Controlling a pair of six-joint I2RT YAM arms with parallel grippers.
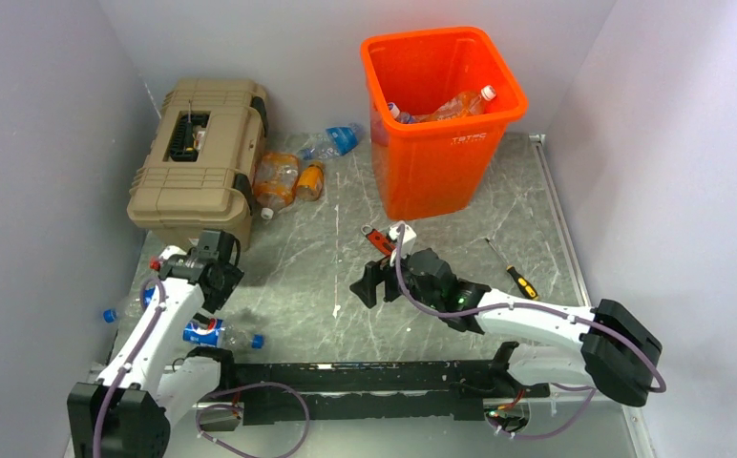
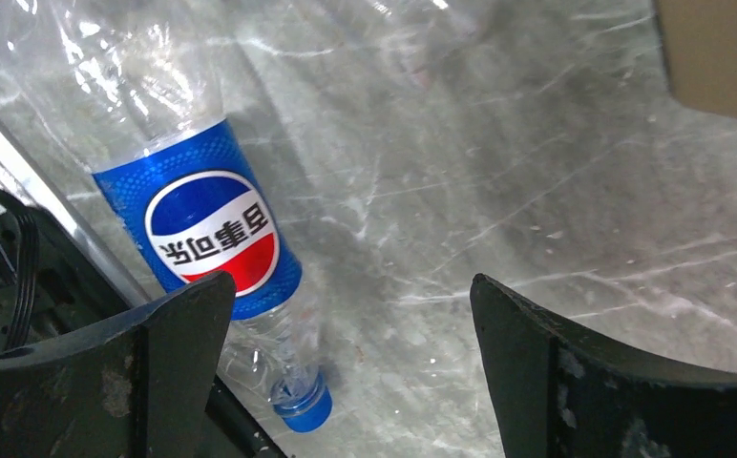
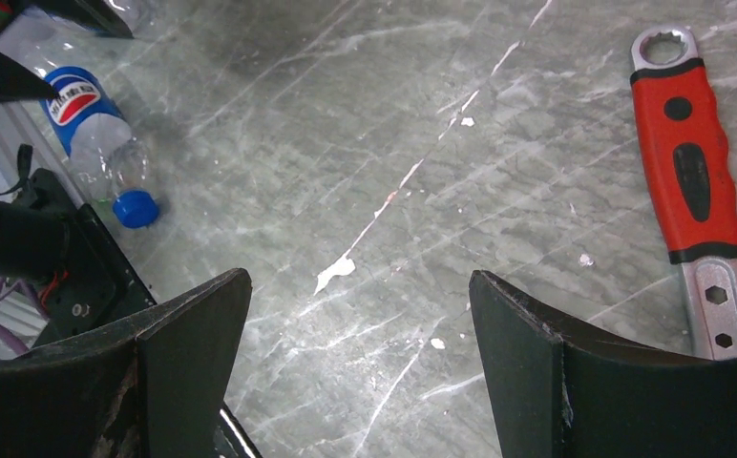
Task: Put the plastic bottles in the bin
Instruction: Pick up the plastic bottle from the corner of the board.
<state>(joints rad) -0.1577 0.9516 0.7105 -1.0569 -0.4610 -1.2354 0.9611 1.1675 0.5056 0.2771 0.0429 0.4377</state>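
Observation:
The orange bin (image 1: 441,176) stands at the back right with several plastic bottles (image 1: 455,105) inside. Two orange-tinted bottles (image 1: 288,181) and a blue-labelled one (image 1: 334,141) lie beside the toolbox. A clear bottle with a blue label and blue cap (image 1: 221,334) (image 2: 207,229) (image 3: 97,134) lies near the front left. My left gripper (image 1: 220,286) (image 2: 350,296) hangs open just above it, with the bottle beside its left finger and the neck and cap showing between the jaws. Another blue-capped bottle (image 1: 115,313) lies at the far left. My right gripper (image 1: 374,281) (image 3: 360,286) is open over bare table.
A tan toolbox (image 1: 198,157) sits at the back left. A red-handled wrench (image 1: 376,239) (image 3: 694,181) lies just beyond the right gripper, and a small screwdriver (image 1: 513,269) lies to its right. Walls close in both sides. A black rail (image 1: 365,367) runs along the near edge.

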